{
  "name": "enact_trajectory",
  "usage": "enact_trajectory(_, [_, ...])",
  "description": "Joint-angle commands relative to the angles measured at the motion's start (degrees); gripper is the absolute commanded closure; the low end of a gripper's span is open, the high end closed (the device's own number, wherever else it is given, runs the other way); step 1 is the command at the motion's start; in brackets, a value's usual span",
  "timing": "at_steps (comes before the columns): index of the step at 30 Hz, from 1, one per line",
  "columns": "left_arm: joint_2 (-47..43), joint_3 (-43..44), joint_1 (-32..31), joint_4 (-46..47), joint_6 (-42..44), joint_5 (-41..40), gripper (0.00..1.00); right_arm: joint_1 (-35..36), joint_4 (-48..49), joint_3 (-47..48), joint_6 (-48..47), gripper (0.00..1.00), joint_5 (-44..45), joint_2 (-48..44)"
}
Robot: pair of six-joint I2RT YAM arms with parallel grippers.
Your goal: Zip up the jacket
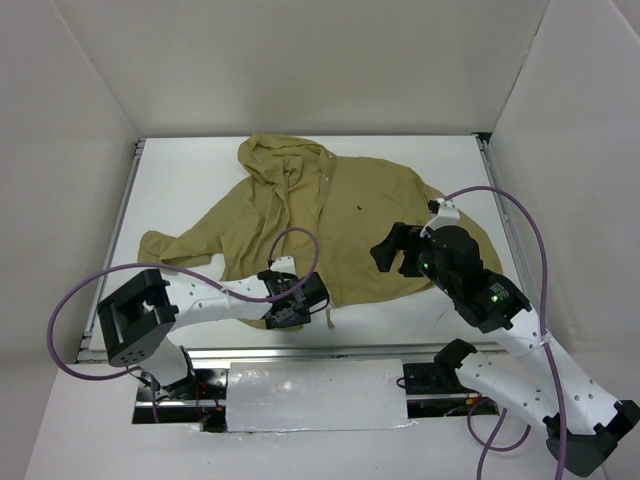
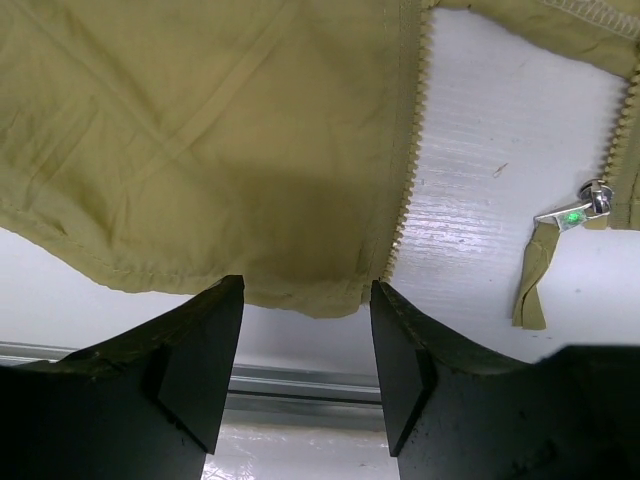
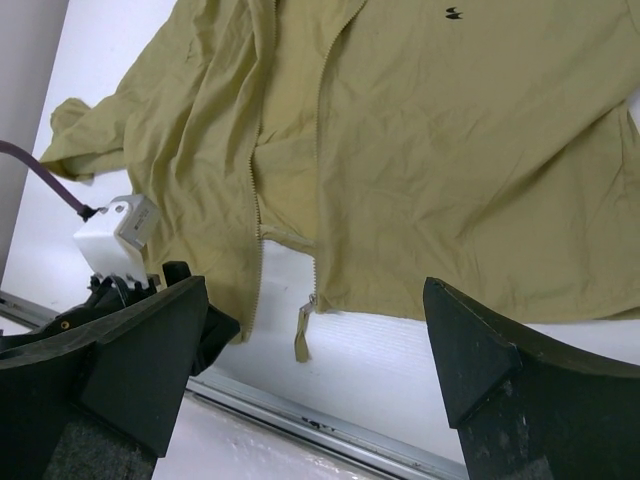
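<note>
Top view: jacket [image 1: 350, 215] lies flat on the table [image 1: 440, 165], hood at the far side, hem twd the arm bases. The zip line runs near-to-far, roughly down the middle. L gripper [image 1: 305, 298] sits right at the hem where the front opening ends. R gripper [image 1: 392, 252] hangs over the right front panel, off to the side of the opening. So L is the nearer one to the zip's bottom end.

L wrist: L gripper [image 2: 305, 345] is released, jaws apart w/ nothing pinched. The hem corner of one panel of the jacket [image 2: 200, 140] lies just beyond the tips. Its row of zipper teeth [image 2: 405, 170] runs straight away from me, lined up w/ the right-hand finger. The slider [image 2: 597, 198] and its pull tab [image 2: 530, 290] sit on the other panel, across a strip of bare table, well to the right of the jaws.

R wrist: R gripper [image 3: 315, 290] is spread wide, holding nothing, above the cloth. The pull tab [image 3: 302, 335] hangs off the hem below me, and the chest mark [image 3: 452, 13] lies farther off. My call: the next move turns on bringing both bottom ends together.
</note>
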Motion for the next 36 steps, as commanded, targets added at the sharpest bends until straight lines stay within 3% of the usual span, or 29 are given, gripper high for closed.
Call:
enact_trajectory(1, [-0.76, 0.69, -0.12, -1.64, -1.93, -0.99, 0.34, 0.06, 1.43, -0.45, -1.49, 0.04, 0.48, -0.08])
enact_trajectory(16, [3.98, 3.24, -0.12, -2.52, -0.96, -0.9, 0.33, -0.02, 1.96, -1.68, -1.67, 0.04, 0.3, -0.87])
enact_trajectory(21, [3.98, 1.22, -0.12, -1.2, -1.58, -0.64, 0.38, -0.02, 2.05, -1.86, -1.84, 0.04, 0.48, -1.22])
enact_trajectory(24, [4.94, 0.69, -0.12, 0.02, -0.89, 0.06, 0.47, -0.02, 2.14, -1.95, -1.67, 0.04, 0.3, -1.31])
enact_trajectory(25, [5.21, 0.08, -0.21, 1.42, -0.7, 1.02, 0.59, -0.02, 2.22, -1.95, -1.76, 0.04, 0.21, -1.31])
enact_trajectory(28, [5.04, -1.5, -0.21, 3.19, -0.79, 1.99, 0.81, 0.06, 2.31, -2.21, -1.49, 0.04, 0.21, -1.31])
enact_trajectory(30, [4.33, -2.47, -0.21, 4.6, -0.62, 2.26, 0.85, 0.06, 2.4, -2.65, -1.41, 0.04, 0.04, -1.31])
enact_trajectory(33, [2.23, -4.05, -0.12, 7.58, 0.17, 2.96, 1.0, 0.06, 2.93, -3.18, -1.05, 0.04, -0.84, -0.88])
enact_trajectory(36, [-1.81, -6.94, 0.06, 15.97, 4.02, 5.42, 1.0, 0.06, 3.89, -4.06, -0.97, 0.06, -2.24, -0.26])
